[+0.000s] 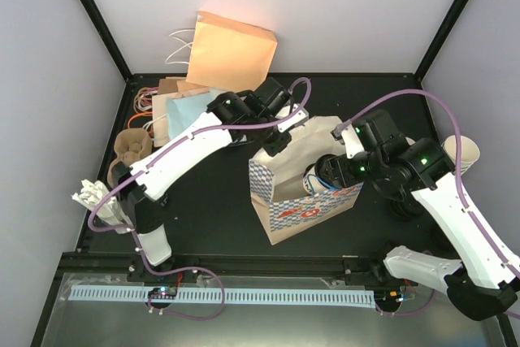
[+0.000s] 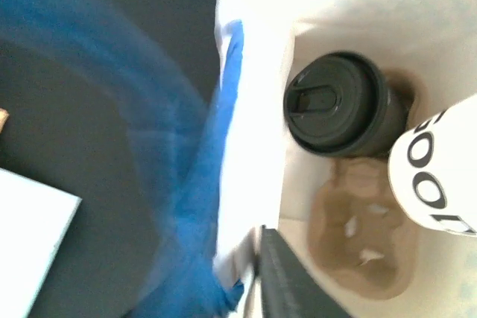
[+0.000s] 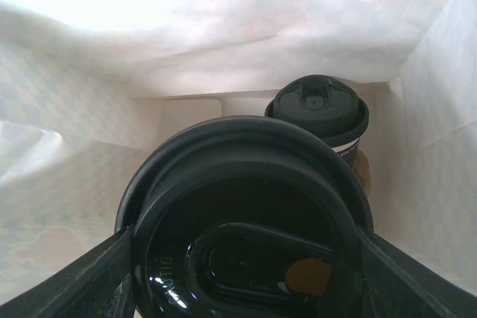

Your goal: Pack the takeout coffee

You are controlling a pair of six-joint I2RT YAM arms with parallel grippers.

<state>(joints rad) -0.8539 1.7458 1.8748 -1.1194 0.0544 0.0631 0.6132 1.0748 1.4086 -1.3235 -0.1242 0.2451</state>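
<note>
The blue-checked paper bag (image 1: 296, 205) stands open mid-table. My right gripper (image 1: 327, 175) is down inside it, shut on the takeout coffee, a white paper cup with a black lid (image 3: 246, 221) that fills the right wrist view between my fingers (image 3: 71, 288). The left wrist view shows this cup's white printed side (image 2: 436, 176). A second black-lidded cup (image 2: 335, 102) sits in a brown cardboard carrier (image 2: 365, 251) on the bag's floor, also in the right wrist view (image 3: 317, 109). My left gripper (image 1: 280, 134) is shut on the bag's far rim (image 2: 250, 184), its blue handle (image 2: 201, 206) blurred.
Brown and pale paper bags (image 1: 231, 50) lie at the back left. A stack of brown carriers (image 1: 132, 145) and white items (image 1: 89, 194) stand at the left edge. A cream cup stack (image 1: 463, 153) stands at the right behind my right arm.
</note>
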